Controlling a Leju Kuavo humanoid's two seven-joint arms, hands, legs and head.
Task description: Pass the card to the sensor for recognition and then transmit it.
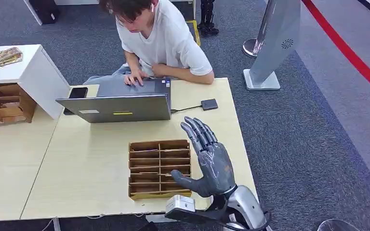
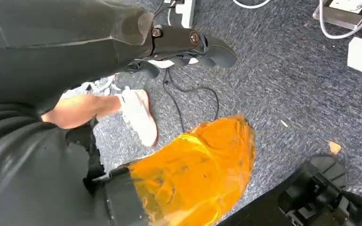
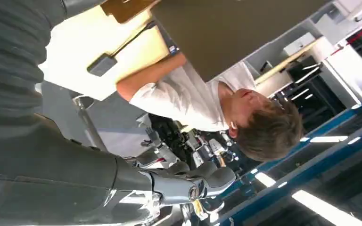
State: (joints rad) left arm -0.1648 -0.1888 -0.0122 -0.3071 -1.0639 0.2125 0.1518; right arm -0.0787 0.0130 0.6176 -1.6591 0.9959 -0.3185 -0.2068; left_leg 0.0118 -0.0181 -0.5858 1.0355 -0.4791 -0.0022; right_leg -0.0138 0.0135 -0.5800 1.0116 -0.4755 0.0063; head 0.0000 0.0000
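I see the right hand (image 1: 211,161) raised above the desk (image 1: 86,163), just right of the wooden slot tray (image 1: 159,169), with fingers spread and nothing held. Beyond the tray, a person (image 1: 161,36) works on a laptop (image 1: 118,103); the small black sensor (image 1: 209,104) lies right of it. I cannot find the card. The left hand (image 2: 179,44) hangs over the carpet floor (image 2: 287,84), fingers open, holding nothing.

Evenly lit from overhead, soft shadows on the counter (image 1: 91,168). Blown-out glare on the counter top in the right wrist view, bright ceiling strip lights (image 3: 327,139) behind. Slight softness throughout, wrist views blurrier near edges.
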